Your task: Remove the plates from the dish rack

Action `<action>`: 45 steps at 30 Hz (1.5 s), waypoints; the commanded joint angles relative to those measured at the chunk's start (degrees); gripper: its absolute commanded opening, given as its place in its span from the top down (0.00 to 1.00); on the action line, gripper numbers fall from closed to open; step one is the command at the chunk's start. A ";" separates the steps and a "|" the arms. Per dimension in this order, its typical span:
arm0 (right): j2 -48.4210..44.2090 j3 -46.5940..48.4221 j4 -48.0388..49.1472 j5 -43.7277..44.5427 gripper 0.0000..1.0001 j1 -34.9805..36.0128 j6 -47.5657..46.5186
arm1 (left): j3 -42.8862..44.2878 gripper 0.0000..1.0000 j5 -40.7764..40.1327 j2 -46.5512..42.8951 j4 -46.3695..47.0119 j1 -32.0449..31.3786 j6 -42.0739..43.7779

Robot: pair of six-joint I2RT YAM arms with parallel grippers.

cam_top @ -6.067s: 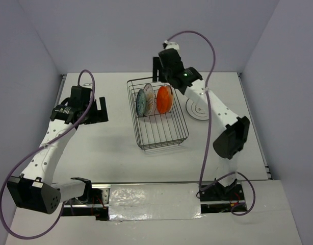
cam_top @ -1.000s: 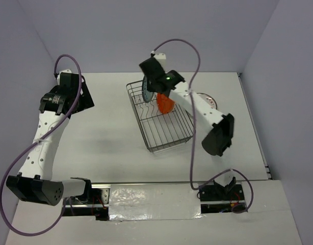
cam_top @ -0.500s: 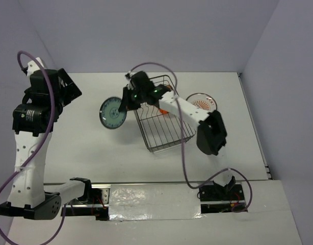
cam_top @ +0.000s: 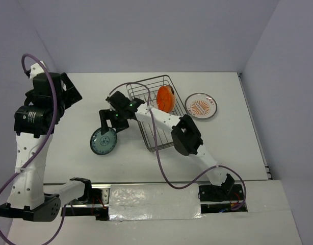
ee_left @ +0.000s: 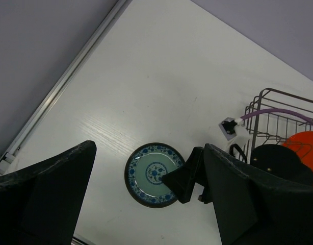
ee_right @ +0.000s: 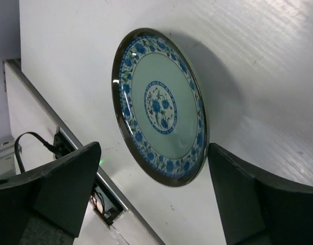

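Table (cam_top: 233, 138) with two plates (cam_top: 103, 141) (cam_top: 201, 106), seemingly one orange plate (cam_top: 165, 98) in rack (cam_top: 164, 138); left fingers (ee_left: 39, 199), right fingers (ee_right: 49, 194) wide.

This is looking like a robotics lab test cell: plain lilac-grey panels (cam_top: 146, 30) are enclosing a white surface (cam_top: 121, 163), two cabled arms, left (cam_top: 29, 148) and right (cam_top: 156, 120), are standing bolted to its taped near edge (cam_top: 151, 196).

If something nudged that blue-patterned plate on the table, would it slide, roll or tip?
The blue-patterned plate looks rigid and glossy, but it would probably tip. Tilted between the right gripper's fingers, it seems unsteady. Its low rim may resist grasping.
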 commanded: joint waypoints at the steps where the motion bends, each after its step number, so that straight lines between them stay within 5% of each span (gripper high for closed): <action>1: -9.49 0.45 -0.93 5.66 0.06 -0.56 -2.51 | -1.72 0.00 -0.15 -0.88 2.72 -0.46 3.12; 4: -20.55 -2.88 -0.49 10.49 0.04 -3.19 -2.52 | -1.81 0.01 5.11 0.61 4.13 -0.64 4.62; 9: -38.73 -9.73 -15.49 35.78 0.02 -12.06 1.60 | 2.91 0.01 15.10 7.63 7.03 -0.81 1.11; 12: -49.73 -20.18 -22.02 46.97 0.00 -19.88 3.81 | 10.21 0.00 15.60 17.46 6.95 -6.68 -4.85; 14: -55.71 -26.42 -22.11 49.96 0.00 -25.16 4.07 | 16.00 0.00 12.43 26.91 5.72 -15.90 -8.89; 18: -68.90 -41.26 -20.10 48.41 0.00 -32.28 2.50 | 32.86 0.03 9.52 42.68 2.55 -25.75 -15.32; 24: -80.78 -52.35 -19.21 43.31 0.00 -34.32 2.76 | 37.21 0.01 5.48 55.88 13.34 -33.40 -14.63; 28: -84.38 -57.03 -20.00 41.19 0.00 -34.32 2.41 | 34.85 0.03 3.20 58.00 19.68 -35.70 -14.80; 35: -88.70 -59.94 -20.62 39.78 0.00 -34.32 0.91 | 33.26 0.18 -4.00 63.27 15.13 -37.46 -16.82; 45: -86.59 -57.83 -20.18 38.37 0.00 -34.32 -3.56 | 27.02 0.27 -1.39 64.86 23.11 -37.73 -15.34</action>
